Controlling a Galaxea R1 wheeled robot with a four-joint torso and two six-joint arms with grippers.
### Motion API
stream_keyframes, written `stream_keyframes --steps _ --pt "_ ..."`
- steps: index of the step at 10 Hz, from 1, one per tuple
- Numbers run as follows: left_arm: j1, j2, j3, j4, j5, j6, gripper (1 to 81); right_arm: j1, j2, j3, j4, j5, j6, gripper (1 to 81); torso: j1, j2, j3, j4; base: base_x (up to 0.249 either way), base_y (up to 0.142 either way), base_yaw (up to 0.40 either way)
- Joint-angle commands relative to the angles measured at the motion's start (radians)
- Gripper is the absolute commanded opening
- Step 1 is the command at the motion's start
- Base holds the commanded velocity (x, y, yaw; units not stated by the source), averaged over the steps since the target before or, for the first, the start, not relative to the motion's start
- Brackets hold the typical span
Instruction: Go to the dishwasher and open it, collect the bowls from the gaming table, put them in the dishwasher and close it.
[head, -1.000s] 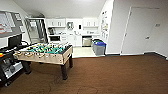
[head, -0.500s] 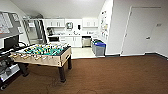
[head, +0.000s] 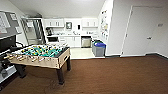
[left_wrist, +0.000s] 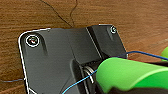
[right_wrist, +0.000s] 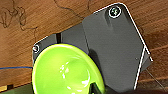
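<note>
The dishwasher, a grey steel front, stands shut among white cupboards in the kitchenette far ahead. A bright green bowl sits in my right gripper, with a dark finger over its rim, above the brown floor and the robot's dark plate. In the left wrist view a green rounded bowl side shows close by; whether the left gripper touches it is unclear. The gaming table is in view on the left.
A table-football table stands close on the left over brown carpet. A grey bin with a blue lid sits at the kitchenette's right corner. A white door is shut on the right wall. Open carpet lies ahead.
The whole head view has shifted as the robot drives: the table-football table has slid toward the left edge and looks a little larger. The kitchenette stays ahead.
</note>
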Motion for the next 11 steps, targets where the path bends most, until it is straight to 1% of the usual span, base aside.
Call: stream_keyframes --steps 1,11 --pt "-0.048 -0.019 0.002 0.009 0.019 0.001 1.0 0.048 -0.004 0.003 -0.01 -0.032 -0.004 1.0 0.0 0.0 0.0 0.0 0.138 0.0 0.0" --pt "-0.046 -0.013 0.002 0.013 0.019 0.002 1.0 0.055 -0.001 0.001 -0.01 -0.039 -0.004 1.0 -0.001 0.0 0.0 0.0 0.138 0.0 0.0"
